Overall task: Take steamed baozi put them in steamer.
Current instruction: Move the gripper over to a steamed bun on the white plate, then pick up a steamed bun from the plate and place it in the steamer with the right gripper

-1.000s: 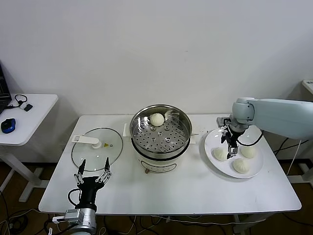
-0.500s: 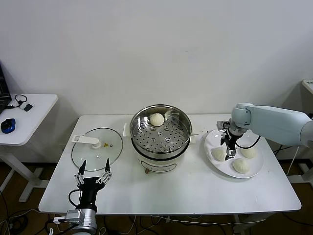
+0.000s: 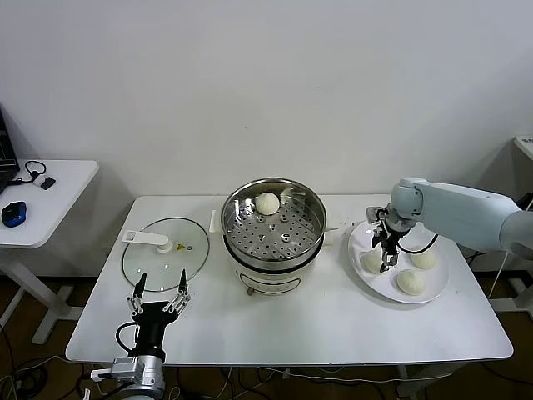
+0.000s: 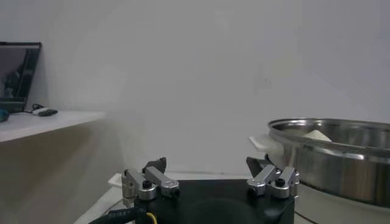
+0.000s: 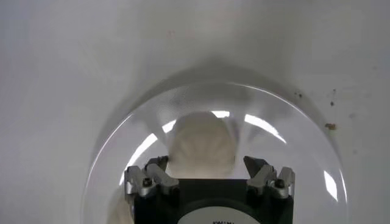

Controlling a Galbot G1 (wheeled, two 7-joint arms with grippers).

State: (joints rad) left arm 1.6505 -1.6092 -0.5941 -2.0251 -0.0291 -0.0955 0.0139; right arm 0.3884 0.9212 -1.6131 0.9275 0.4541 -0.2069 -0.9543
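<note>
The steel steamer [image 3: 273, 229] stands mid-table with one baozi [image 3: 267, 202] on its perforated tray. Three more baozi lie on the white plate [image 3: 356, 246] at the right: one at its left side [image 3: 371, 262], one at its right side [image 3: 423, 259] and one at the front [image 3: 411, 282]. My right gripper [image 3: 386, 258] points down over the left baozi, open. In the right wrist view that baozi [image 5: 201, 143] sits between the spread fingers of the gripper [image 5: 206, 163], apart from both. My left gripper [image 3: 158, 287] waits open near the table's front left.
A glass lid [image 3: 165, 252] lies flat to the left of the steamer. The steamer wall [image 4: 341, 152] shows in the left wrist view beyond the left gripper [image 4: 207, 165]. A side table [image 3: 42, 200] with a mouse stands at the far left.
My right gripper has shifted left and a little lower across the plate, ending over the left baozi. Its fingers stay open. The left arm has not moved.
</note>
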